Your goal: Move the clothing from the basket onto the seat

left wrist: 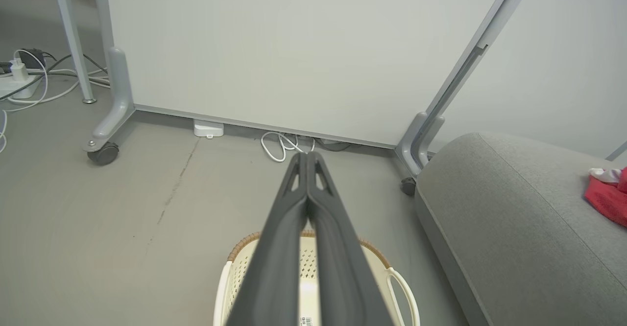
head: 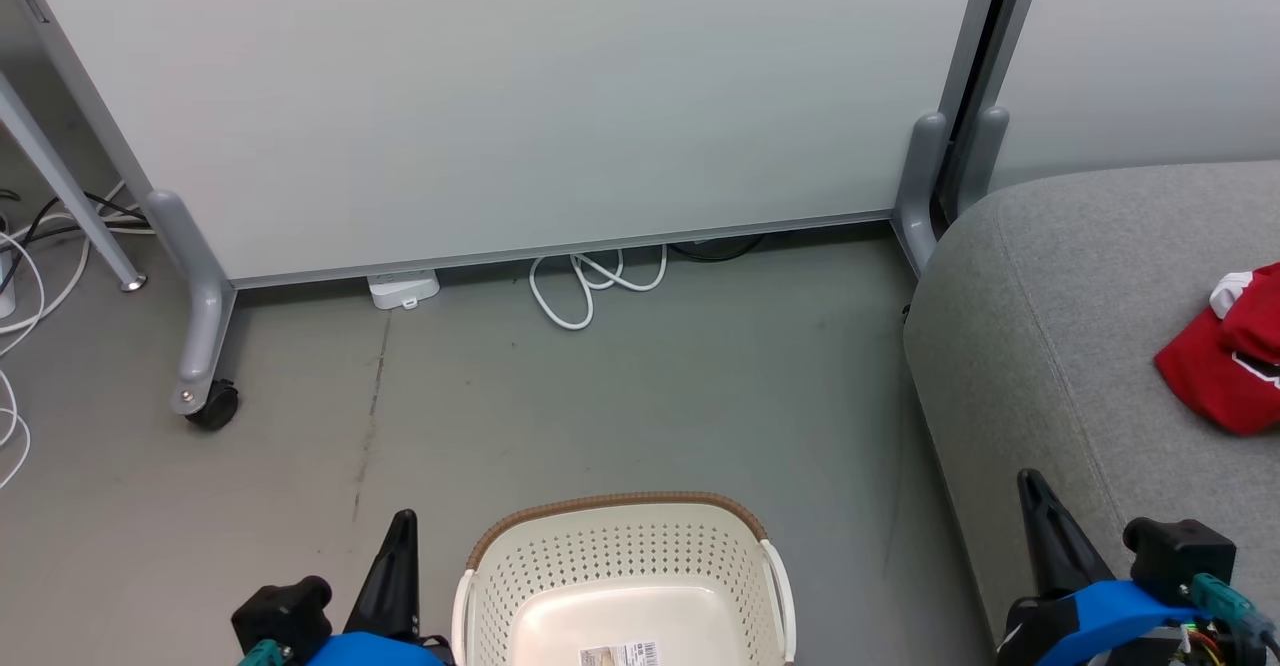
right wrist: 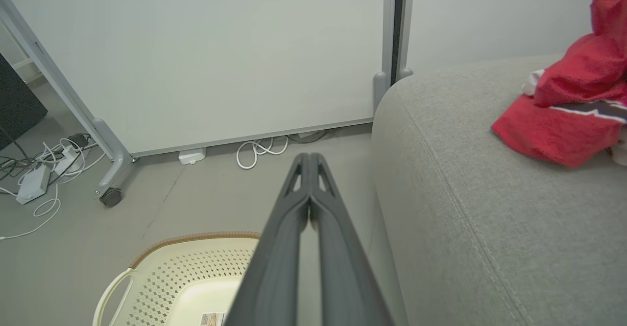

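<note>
1. Left tool was closed, fingers together, over basket.
2. Right tool was closed likewise.
3. Clothing lay on seat, well apart from basket.

White partition, coiled cable
</note>
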`<state>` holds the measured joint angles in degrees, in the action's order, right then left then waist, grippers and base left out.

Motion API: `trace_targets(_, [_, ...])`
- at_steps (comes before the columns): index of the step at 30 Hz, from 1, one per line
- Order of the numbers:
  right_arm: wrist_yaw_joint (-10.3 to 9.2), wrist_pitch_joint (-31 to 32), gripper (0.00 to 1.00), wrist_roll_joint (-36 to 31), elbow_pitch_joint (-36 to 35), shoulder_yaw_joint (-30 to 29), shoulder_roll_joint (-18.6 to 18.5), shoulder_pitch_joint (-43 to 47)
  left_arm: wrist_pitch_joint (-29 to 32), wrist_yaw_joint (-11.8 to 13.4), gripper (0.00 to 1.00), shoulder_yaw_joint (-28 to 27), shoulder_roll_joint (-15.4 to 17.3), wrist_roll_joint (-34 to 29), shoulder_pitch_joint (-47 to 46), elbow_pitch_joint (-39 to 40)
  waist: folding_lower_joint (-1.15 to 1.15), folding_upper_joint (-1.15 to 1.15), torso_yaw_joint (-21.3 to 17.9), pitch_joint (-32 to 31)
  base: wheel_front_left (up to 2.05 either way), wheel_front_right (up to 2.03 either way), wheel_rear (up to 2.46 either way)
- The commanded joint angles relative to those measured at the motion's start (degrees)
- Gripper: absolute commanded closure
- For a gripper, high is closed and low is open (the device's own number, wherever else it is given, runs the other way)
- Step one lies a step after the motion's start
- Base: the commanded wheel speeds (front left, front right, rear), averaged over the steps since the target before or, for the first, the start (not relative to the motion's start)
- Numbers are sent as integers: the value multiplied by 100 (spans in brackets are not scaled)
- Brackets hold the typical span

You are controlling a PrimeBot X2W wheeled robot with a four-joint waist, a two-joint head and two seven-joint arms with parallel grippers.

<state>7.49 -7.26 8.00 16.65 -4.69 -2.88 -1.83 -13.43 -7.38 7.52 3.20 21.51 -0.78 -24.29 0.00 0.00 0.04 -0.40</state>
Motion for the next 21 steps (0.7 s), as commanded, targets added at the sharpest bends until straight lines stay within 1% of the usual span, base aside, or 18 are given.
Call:
trace_targets(1, [0, 63, 100, 406, -90, -29, -10, -116, 79, -1, 100, -92, 5, 335, -145, 141, 0, 0, 0, 1, 0, 0, 0])
trace_targets(8, [0, 172, 100, 1209, -136, -23, -10, -133, 264, -2, 100, -219, 7, 1008, -193, 232, 0, 0, 0, 5, 0, 0, 0])
trace_targets(9, [0, 172, 100, 1209, -136, -23, -10, -133, 264, -2, 100, -219, 7, 1008, -193, 232, 0, 0, 0, 5, 0, 0, 0])
trace_targets(21, [0, 365, 100, 2428, -175, -42, -9, -188, 549, -4, 100, -414, 7, 2039, -267, 372, 0, 0, -1, 11, 0, 0, 0])
